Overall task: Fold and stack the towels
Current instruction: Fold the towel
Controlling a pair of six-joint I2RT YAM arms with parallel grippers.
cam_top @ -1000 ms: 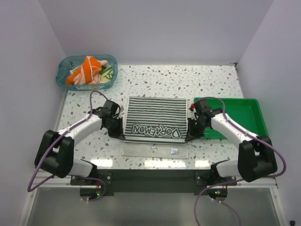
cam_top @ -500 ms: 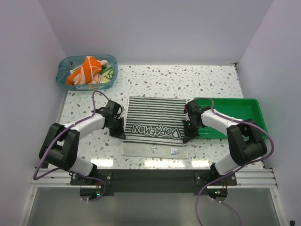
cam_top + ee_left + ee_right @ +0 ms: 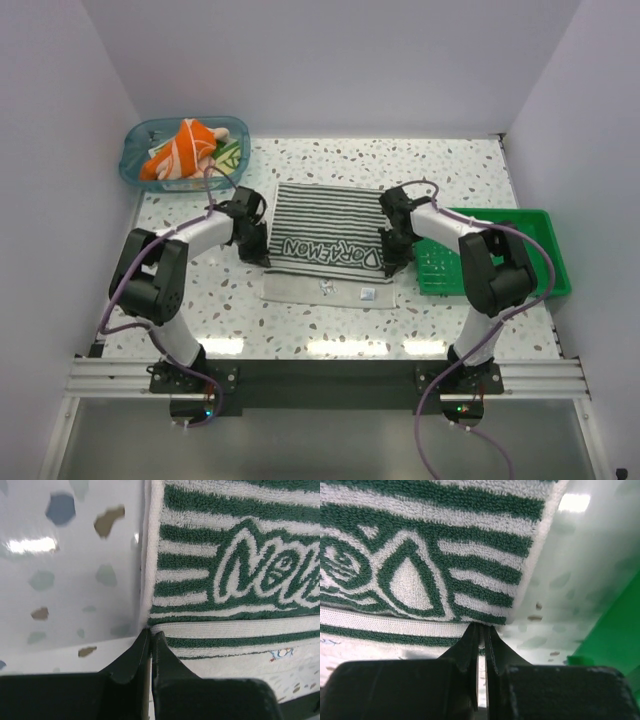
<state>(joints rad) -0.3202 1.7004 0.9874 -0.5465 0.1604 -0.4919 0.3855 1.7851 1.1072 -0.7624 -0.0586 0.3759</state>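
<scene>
The dark-green-and-white striped towel (image 3: 325, 222) with "DORAEMON" lettering lies mid-table, its near edge lifted and folded back so the pale reverse (image 3: 330, 290) shows at the front. My left gripper (image 3: 264, 260) is shut on its left near corner (image 3: 165, 627). My right gripper (image 3: 390, 264) is shut on its right near corner (image 3: 470, 617). The left wrist view shows the left gripper (image 3: 150, 636) pinching the hem, and the right wrist view shows the right gripper (image 3: 483, 629) doing the same. The orange towel (image 3: 180, 148) and the green towel (image 3: 229, 152) lie crumpled in the basket.
A blue see-through basket (image 3: 135, 168) stands at the back left. A green tray (image 3: 520, 250) stands at the right, close beside the right arm. White walls close in the table on three sides.
Both grippers have moved away from the near edge with the towel's corners, sliding the whole towel toward the back. The visible striped part is about as long as before.
</scene>
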